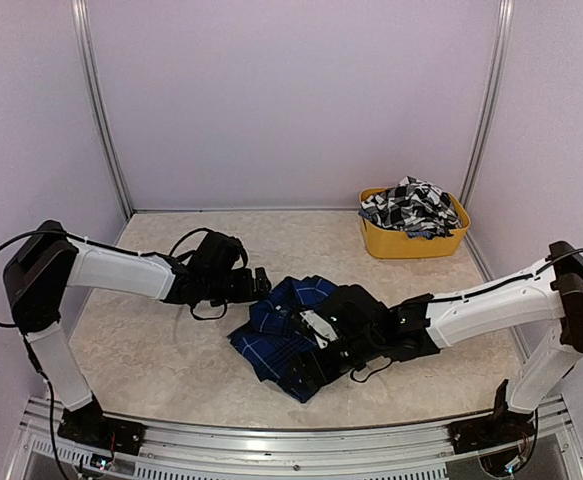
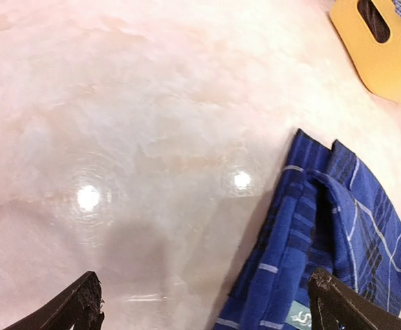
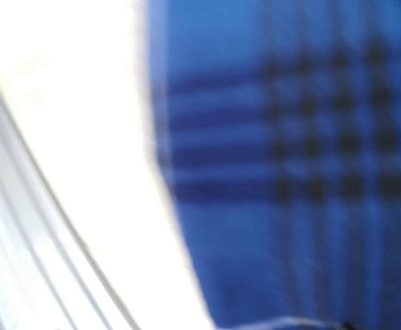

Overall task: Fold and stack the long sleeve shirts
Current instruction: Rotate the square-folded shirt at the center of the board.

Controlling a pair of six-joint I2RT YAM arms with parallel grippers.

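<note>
Blurred royal-blue plaid with black bands fills the middle and right of the right wrist view, so close that no finger shows. This is the blue shirt (image 3: 289, 165).

From above, it lies as a folded bundle a little toward 5 o'clock from the middle of the table (image 1: 151, 345). The right gripper (image 1: 316, 350) reaches in from 3 o'clock and sits low over the bundle's 3 o'clock half. I cannot tell whether it is spread or pinching cloth. The black wrist hides it from above, and the close view is mostly fabric.

The left gripper (image 1: 261, 283) hangs at the bundle's 11 o'clock corner, just beside the cloth, pointing toward 3 o'clock. Its fingers (image 2: 76, 309) stand wide apart and hold nothing. Between them are only bare table and the shirt's edge. In that view the cloth lies under and beside the finger at 5 o'clock, apart from the one at 7 o'clock.

As far as the bundle shows past the right arm, its long axis runs from about 1 o'clock to 7 o'clock in the overhead view. In the left wrist view its folded edge climbs from 6 o'clock toward 1 o'clock, with a small pale label (image 2: 300, 317) at the near end.

The checked shirt (image 1: 409, 203) is heaped in the yellow tub (image 1: 411, 247) at the table's 2 o'clock corner, well apart from both grippers.
</note>
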